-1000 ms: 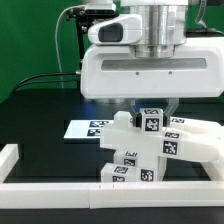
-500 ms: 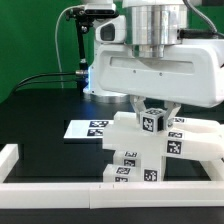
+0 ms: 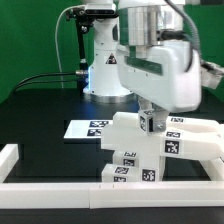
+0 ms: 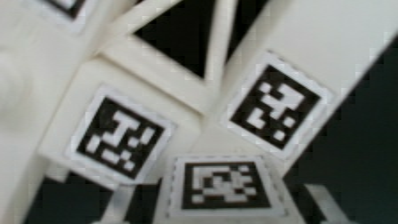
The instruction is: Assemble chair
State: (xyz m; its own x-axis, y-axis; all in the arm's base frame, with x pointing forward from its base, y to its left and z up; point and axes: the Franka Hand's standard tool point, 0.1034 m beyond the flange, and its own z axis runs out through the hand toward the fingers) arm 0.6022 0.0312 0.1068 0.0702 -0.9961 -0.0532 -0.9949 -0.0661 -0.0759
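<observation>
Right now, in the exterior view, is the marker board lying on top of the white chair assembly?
No. The marker board lies flat on the black table, at the exterior view's left of the chair assembly, not on top of it.

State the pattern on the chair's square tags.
Black-and-white blocky squares on the white chair; the tags show best in the wrist view.

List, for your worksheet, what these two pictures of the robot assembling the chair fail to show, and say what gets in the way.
- Gripper fingers: exterior view, upper part hidden behind the arm's own white housing.
- Chair outline: wrist view, too close and blurred; edges cut off.
- Marker board: exterior view, its right part covered by the chair.
- Chair's right end: exterior view, cut off by the frame edge.
</observation>
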